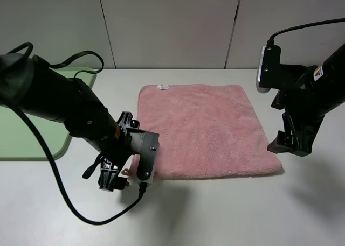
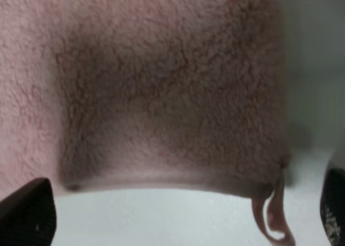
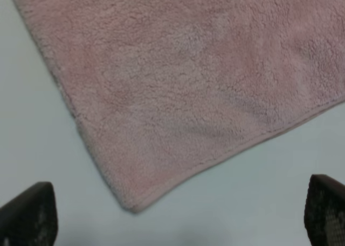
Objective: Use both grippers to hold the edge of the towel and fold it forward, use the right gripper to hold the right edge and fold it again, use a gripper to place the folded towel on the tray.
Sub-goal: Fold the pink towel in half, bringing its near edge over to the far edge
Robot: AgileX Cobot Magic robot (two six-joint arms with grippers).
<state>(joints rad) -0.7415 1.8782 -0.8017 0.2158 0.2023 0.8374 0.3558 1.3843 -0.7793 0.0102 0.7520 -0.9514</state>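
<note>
A pink towel (image 1: 205, 130) lies flat and unfolded in the middle of the white table. My left gripper (image 1: 116, 176) is open and low over the towel's near left corner. In the left wrist view (image 2: 180, 208) its fingers straddle that corner of the towel (image 2: 161, 84), where a small hanging loop (image 2: 272, 213) sticks out. My right gripper (image 1: 288, 143) is open just off the near right corner. In the right wrist view (image 3: 177, 213) it hovers above the table beside that corner of the towel (image 3: 178, 79). Neither gripper holds anything. The green tray (image 1: 32, 138) lies at the left.
A white label (image 1: 162, 86) sits on the towel's far edge. The left arm's black cable (image 1: 64, 197) loops over the table near the front. A grey panelled wall (image 1: 172, 25) stands behind the table.
</note>
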